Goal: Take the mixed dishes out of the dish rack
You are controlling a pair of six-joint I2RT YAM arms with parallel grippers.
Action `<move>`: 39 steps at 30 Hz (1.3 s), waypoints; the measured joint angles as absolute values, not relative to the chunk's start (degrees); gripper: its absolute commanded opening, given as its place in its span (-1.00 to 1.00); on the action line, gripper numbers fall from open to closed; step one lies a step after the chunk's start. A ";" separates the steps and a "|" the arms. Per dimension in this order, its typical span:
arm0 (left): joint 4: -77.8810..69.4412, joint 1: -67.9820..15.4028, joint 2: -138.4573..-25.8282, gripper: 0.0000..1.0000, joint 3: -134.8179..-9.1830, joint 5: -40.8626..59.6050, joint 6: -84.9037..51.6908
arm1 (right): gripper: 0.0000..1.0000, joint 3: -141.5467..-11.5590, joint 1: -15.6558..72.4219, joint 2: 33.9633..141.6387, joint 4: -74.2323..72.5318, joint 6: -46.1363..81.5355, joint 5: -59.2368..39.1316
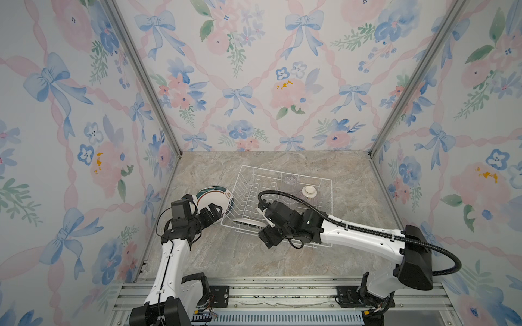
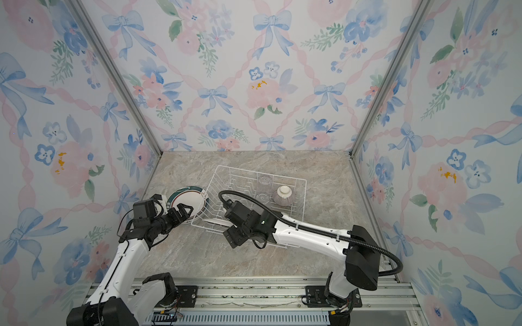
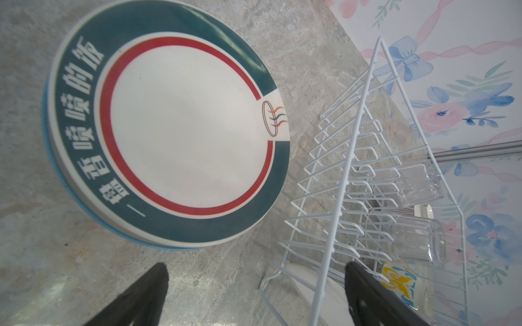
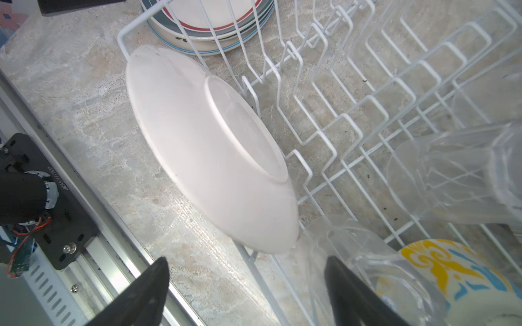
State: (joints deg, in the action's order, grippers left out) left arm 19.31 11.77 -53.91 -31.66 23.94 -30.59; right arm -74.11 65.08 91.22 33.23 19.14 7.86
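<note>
In both top views the dish rack (image 1: 331, 194) sits mid-frame on the tabletop (image 1: 282, 259). It holds an upturned purple-striped bowl (image 1: 309, 192) at its right, a glass cup (image 1: 291, 180) beside that, and a white plate (image 1: 245, 223) on edge in its lower left corner. A stack of plates (image 1: 213, 196) lies on the tabletop just left of the rack. The left gripper (image 1: 214, 211) hangs at the stack's lower edge, released. The right arm reaches into the rack's lower left, its gripper beside the white plate.

In the left wrist view the stack's top plate, green-rimmed with Chinese characters, fills the upper left. The rack is at right with two glass cups and a yellow-blue bowl (image 3: 401, 282). The fingers at the bottom edge are spread and empty.

In the right wrist view the white plate stands tilted in a slot at centre. The right gripper (image 4: 245, 265) below it is apart, grasping nothing.
</note>
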 measured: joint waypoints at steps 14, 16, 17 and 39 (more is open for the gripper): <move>19.33 11.77 -52.82 0.96 -31.55 23.90 -30.57 | 0.19 -80.97 65.04 98.24 34.30 17.98 11.86; 19.33 11.77 -52.82 0.96 -31.53 23.90 -30.57 | 0.07 -82.04 65.04 99.66 34.98 17.65 12.73; 19.31 11.77 -52.82 0.96 -31.51 23.90 -30.57 | 0.03 -82.35 65.04 100.25 35.27 17.56 13.10; 19.31 11.77 -52.71 0.96 -31.27 23.62 -30.57 | -0.69 -85.49 64.88 103.15 40.53 9.98 22.41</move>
State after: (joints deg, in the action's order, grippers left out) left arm 19.31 11.77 -52.71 -31.27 23.62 -30.57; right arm -85.49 64.88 103.15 40.53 9.98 22.41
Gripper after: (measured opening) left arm 0.979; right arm 0.156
